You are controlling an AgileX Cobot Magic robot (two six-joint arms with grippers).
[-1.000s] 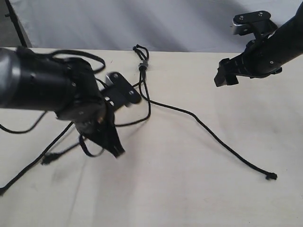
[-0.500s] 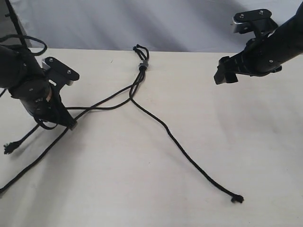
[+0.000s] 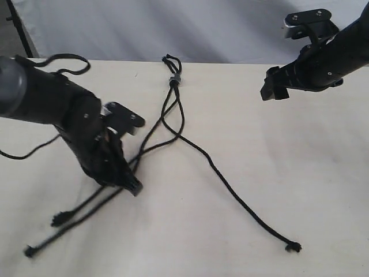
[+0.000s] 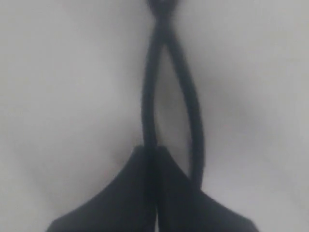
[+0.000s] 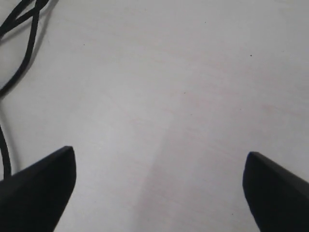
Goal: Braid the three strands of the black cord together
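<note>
**Left claw** [image 3: 131, 186]: closed, its fingers pressed together. It is low over the counter [image 3: 271, 156], left of centre in the exterior view. The wrist view is blurred, but it shows the held strand [image 4: 147, 96] running into the seam between the two fingers. A second strand [image 4: 193, 106] passes just beside one finger, outside the grip.

**Right claw** [image 3: 274, 89]: jaws set wide and holding nothing. It hangs in the air at the far right of the counter, well apart from the cord. Only a bend of strand shows at one edge of its wrist view.

**Black cord** [image 3: 174, 85]: thin, dark and woven, lying on the pale counter. Its long axis runs from the far edge toward the near edge.
- **Bound end:** points to the far side. A small grey band [image 3: 175, 79] gathers it, with short loops [image 3: 170, 59] beyond the band, close to the counter's far edge.
- **Three strands** [image 3: 172, 92]: they leave the band bunched, then fan out toward the near side.
- **Left pair:** two strands slant near-left past the left claw. They lie roughly parallel and end in small knotted tips, one at [image 3: 57, 219] and one at [image 3: 29, 251]. The exterior view does not show which of the two is gripped.
- **Third strand** [image 3: 210, 164]: curves once below the band, then runs nearly straight near-right. It ends in a knotted tip [image 3: 294, 247], well apart from the other two.
- **Condition:** the strands lie loose and unplaited.
</note>
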